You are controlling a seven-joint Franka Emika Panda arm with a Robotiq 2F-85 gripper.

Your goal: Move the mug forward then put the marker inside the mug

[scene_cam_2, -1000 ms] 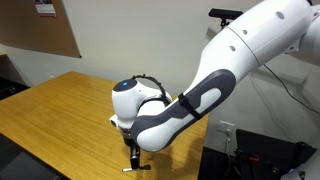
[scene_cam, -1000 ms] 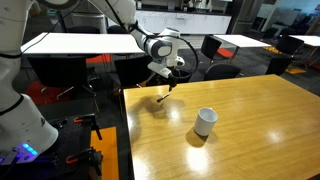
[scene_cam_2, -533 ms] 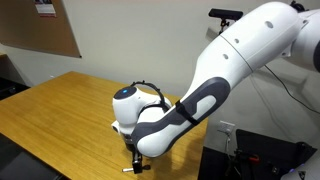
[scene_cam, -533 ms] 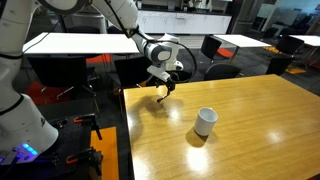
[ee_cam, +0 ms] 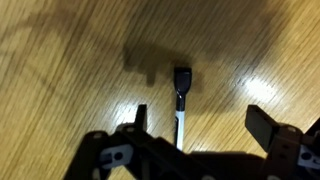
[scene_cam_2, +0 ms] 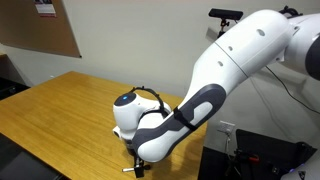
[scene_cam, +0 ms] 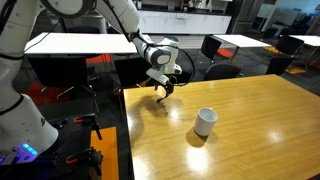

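Robotiq gripper seen from the wrist camera, its two dark fingers spread wide with bare wood between them. The marker lies in that gap on the wooden tabletop. Its dark cap points away from the camera and its pale shaft runs back toward the gripper body, where the near end is hidden. It sits closer to one finger than to the other, and neither finger touches it. A soft dark shadow falls on the wood just beyond the cap. No print on the marker can be made out.

In an exterior view the gripper hangs low over the near edge of the table, with a small pale sliver, the marker, just beside its tip. The white arm curves up behind it. A brown pinboard on the wall carries a small sign whose print is too small to read.

In an exterior view the gripper is low near a far corner of the table. The mug, white and upright with its opening up, stands nearer the middle of the table, well apart from the gripper. White tables and dark chairs fill the room behind.
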